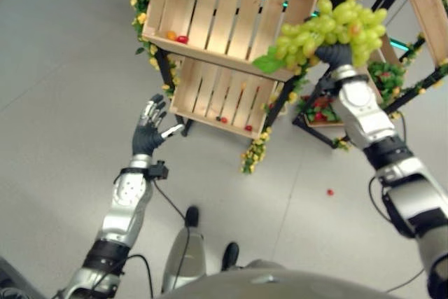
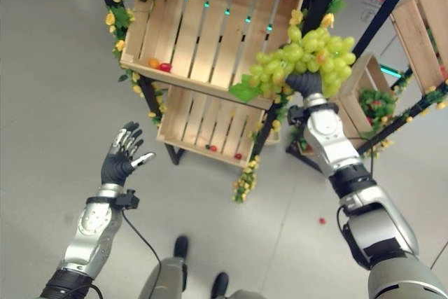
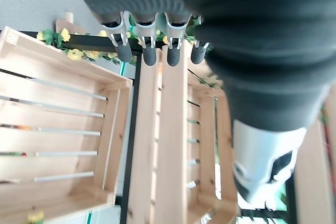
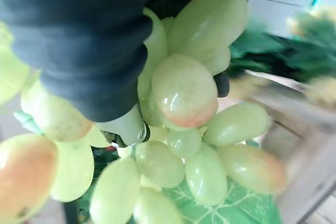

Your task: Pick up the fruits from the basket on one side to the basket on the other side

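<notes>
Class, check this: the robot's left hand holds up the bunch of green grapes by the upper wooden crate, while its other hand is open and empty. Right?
Not quite: the right hand holds the bunch of green grapes by the upper wooden crate, as the right eye view shows. The left hand is the open, empty one.

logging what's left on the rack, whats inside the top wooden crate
Inside the top wooden crate, an orange fruit and a red fruit lie at its front left corner. The grape bunch in the right hand covers the front right corner.

We identify a shop-style fruit display: slatted wooden crates point(image 1: 231, 5) on a black metal rack point(image 2: 392, 1), artificial flower garlands point(image 1: 253, 153), grey floor point(image 1: 63, 68).
</notes>
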Robot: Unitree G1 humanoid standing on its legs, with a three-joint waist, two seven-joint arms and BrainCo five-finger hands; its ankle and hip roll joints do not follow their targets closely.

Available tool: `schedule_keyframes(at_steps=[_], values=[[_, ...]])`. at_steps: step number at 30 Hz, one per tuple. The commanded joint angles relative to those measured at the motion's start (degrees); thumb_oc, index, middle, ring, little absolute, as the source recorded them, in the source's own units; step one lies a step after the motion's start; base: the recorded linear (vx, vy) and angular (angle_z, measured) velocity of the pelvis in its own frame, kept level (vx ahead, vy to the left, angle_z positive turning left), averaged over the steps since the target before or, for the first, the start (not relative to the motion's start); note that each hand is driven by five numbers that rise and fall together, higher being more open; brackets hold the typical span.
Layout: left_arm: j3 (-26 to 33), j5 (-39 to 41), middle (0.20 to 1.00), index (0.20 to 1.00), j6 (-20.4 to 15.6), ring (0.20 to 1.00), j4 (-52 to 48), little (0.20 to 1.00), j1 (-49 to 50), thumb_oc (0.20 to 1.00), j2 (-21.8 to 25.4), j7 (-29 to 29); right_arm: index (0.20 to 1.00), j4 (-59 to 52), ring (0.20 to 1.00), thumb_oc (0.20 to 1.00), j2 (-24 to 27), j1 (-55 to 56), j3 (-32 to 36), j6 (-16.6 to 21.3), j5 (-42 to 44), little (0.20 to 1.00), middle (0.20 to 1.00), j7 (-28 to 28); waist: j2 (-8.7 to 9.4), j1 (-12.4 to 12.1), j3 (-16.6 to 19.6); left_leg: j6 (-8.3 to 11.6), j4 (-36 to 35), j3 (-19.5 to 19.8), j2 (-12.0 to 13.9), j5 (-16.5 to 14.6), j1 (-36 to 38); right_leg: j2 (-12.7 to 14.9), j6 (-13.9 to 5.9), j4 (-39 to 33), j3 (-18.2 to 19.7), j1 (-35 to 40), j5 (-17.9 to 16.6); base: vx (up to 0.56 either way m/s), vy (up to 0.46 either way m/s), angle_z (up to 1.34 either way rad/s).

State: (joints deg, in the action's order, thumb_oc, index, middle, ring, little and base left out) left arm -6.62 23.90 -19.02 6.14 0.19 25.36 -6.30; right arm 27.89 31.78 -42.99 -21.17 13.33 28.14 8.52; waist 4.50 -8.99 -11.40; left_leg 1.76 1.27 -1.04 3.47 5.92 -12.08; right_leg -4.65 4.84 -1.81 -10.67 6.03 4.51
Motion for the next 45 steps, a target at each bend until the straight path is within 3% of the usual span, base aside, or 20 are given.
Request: schedule_keyframes(at_steps=[1, 5, 7, 8, 9, 10, 11, 12, 14, 15, 16, 19, 25, 45], values=[[0.41, -1.67, 1.0, 1.0, -2.43, 1.0, -3.41, 1.0, -0.35, 1.0, 2.52, 0.29, 0.2, -2.96, 0.2, 0.2, 2.97, -2.02, 3.43, 3.45, -0.47, 0.2, 0.2, 0.67, 2.19, -0.46, 4.89, 0.78, 0.47, -2.43, -3.25, -2.82, 2.01, 6.6, -9.29, 3.37, 1.28, -1.76, 2.21, 0.17, 0.191, -0.4], [0.75, -2.21, 1.0, 1.0, -2.44, 1.0, -3.81, 1.0, 0.02, 1.0, 2.59, -0.3, 0.2, -3.9, 0.2, 0.2, 2.13, -0.21, 4.27, 3.08, -1.32, 0.2, 0.2, 0.46, 2.25, -0.51, 5.59, -1.27, 0.6, -3.82, -4.81, -5.46, 3.6, 9.03, -11.28, 8.38, 2.04, -3.82, 2.35, 0.15, 0.208, -0.11], [1.17, -3.45, 1.0, 1.0, -2.26, 1.0, -3.98, 1.0, 0.09, 1.0, 3.1, -0.56, 0.2, -5.16, 0.2, 0.2, 1.97, 1.22, 4.82, 2.8, -2.46, 0.2, 0.2, -0.1, 1.78, -0.05, 5.22, -2.57, 0.53, -4.5, -5.56, -7.0, 5.38, 11.21, -13.64, 16.56, 2.14, -7.37, -0.91, 0.1, 0.192, -0.15], [1.17, -3.47, 1.0, 1.0, -2.25, 1.0, -4.0, 1.0, 0.11, 1.0, 3.09, -0.57, 0.2, -5.24, 0.2, 0.2, 1.97, 1.28, 4.85, 2.76, -2.5, 0.2, 0.2, -0.08, 1.84, -0.13, 5.23, -2.67, 0.55, -4.59, -5.66, -7.02, 5.34, 11.35, -13.75, 17.01, 2.28, -7.65, -0.73, 0.06, 0.141, -0.23], [1.28, -3.68, 1.0, 1.0, -2.32, 1.0, -3.97, 1.0, 0.21, 1.0, 3.19, -0.54, 0.2, -5.61, 0.2, 0.2, 2.13, 1.49, 4.92, 2.55, -2.87, 0.2, 0.2, -0.07, 1.52, 0.16, 4.85, -3.03, 0.34, -4.74, -5.78, -7.22, 6.28, 12.27, -14.48, 20.41, 2.41, -9.36, -3.0, 0.02, 0.183, -0.14], [1.13, -3.89, 1.0, 1.0, -2.72, 1.0, -4.24, 1.0, 0.1, 1.0, 3.84, -0.75, 0.2, -4.95, 0.2, 0.2, 1.93, 0.36, 5.19, 2.82, -3.21, 0.2, 0.2, 0.53, 0.1, 0.99, 3.06, -3.72, 0.24, -4.81, -5.31, -7.37, 7.56, 12.99, -14.6, 25.85, 2.59, -12.95, -5.2, 0.03, 0.217, -0.08], [1.33, -4.04, 1.0, 1.0, -2.98, 1.0, -4.34, 1.0, 0.28, 1.0, 4.11, -0.83, 0.2, -4.42, 0.2, 0.2, 2.11, -0.57, 4.92, 2.58, -3.41, 0.2, 0.2, 0.58, -0.36, 1.05, 2.71, -3.72, -0.34, -5.15, -5.05, -7.65, 8.31, 13.31, -13.93, 25.97, 1.83, -14.66, -4.19, 0.03, 0.181, 0.03], [1.53, -4.04, 1.0, 1.0, -3.13, 1.0, -4.3, 1.0, 0.27, 1.0, 4.17, -0.91, 0.2, -3.41, 0.2, 0.2, 1.95, -2.22, 4.29, 2.57, -3.04, 0.2, 0.2, 0.77, -0.65, 0.99, 2.52, -3.39, -1.2, -5.71, -4.84, -7.77, 9.05, 13.55, -13.34, 23.12, 0.65, -16.14, -3.17, 0.05, 0.057, -0.02], [1.8, -3.21, 1.0, 1.0, -3.31, 1.0, -4.13, 1.0, 0.18, 1.0, 4.23, -0.97, 0.2, -2.02, 0.2, 0.2, 2.12, -5.07, 3.49, 2.57, -2.27, 0.2, 0.2, 1.08, -0.26, 1.38, 1.93, -2.81, -1.57, -5.56, -5.49, -7.8, 9.44, 12.04, -12.58, 14.94, 1.7, -17.79, -3.1, 0.06, -0.022, -0.23], [1.88, -3.17, 1.0, 1.0, -3.32, 1.0, -4.09, 1.0, 0.13, 1.0, 4.22, -0.95, 0.2, -1.86, 0.2, 0.2, 2.09, -5.28, 3.38, 2.62, -2.22, 0.2, 0.2, 1.06, -0.4, 1.39, 1.88, -2.74, -1.53, -5.57, -5.3, -7.94, 9.52, 11.8, -12.54, 14.25, 1.65, -17.38, -3.37, 0.11, -0.109, -0.27], [1.99, -2.18, 1.0, 1.0, -2.92, 1.0, -3.53, 1.0, -0.07, 1.0, 4.38, -0.55, 0.2, -2.45, 0.2, 0.2, 2.53, -6.2, 2.65, 2.09, -2.23, 0.2, 0.2, 1.31, 0.68, 1.86, 1.8, -2.46, -0.99, -4.84, -6.03, -8.49, 9.51, 10.49, -12.64, 8.25, 4.39, -15.95, -4.46, 0.12, -0.117, -0.01], [1.81, -1.67, 1.0, 1.0, -2.8, 1.0, -3.74, 1.0, 0.81, 1.0, 3.68, -0.13, 0.2, -1.88, 0.2, 0.2, 2.33, -8.68, 1.68, 2.28, -1.98, 0.2, 0.2, 1.64, 1.15, 0.63, 1.93, -2.09, -0.67, -5.06, -6.05, -9.14, 8.87, 10.04, -11.96, 4.69, 4.08, -13.76, -5.37, 0.07, -0.127, 0.3], [0.76, -0.85, 1.0, 1.0, -2.42, 1.0, -3.63, 1.0, 0.54, 1.0, 3.38, -0.33, 0.2, -1.33, 0.2, 0.2, 2.55, -12.84, -0.49, 1.97, -3.12, 0.2, 0.2, 2.54, 1.33, 0.24, 1.76, -1.06, 0.17, -3.78, -5.02, -8.89, 6.91, 9.16, -10.95, 3.84, 2.12, -13.21, -4.91, 0.04, -0.133, 0.15], [-2.5, 0.64, 1.0, 1.0, -2.1, 1.0, -2.18, 1.0, -3.39, 1.0, 4.8, -2.17, 0.2, 9.85, 0.2, 0.2, -6.57, -25.35, -5.97, 1.01, -2.65, 0.2, 0.2, 6.16, 2.63, -0.95, -0.31, -0.75, 2.0, -0.73, -4.6, -9.12, 3.42, 8.54, -9.95, 6.2, 0.87, -15.15, -2.96, 0.01, -0.03, 0.06]])
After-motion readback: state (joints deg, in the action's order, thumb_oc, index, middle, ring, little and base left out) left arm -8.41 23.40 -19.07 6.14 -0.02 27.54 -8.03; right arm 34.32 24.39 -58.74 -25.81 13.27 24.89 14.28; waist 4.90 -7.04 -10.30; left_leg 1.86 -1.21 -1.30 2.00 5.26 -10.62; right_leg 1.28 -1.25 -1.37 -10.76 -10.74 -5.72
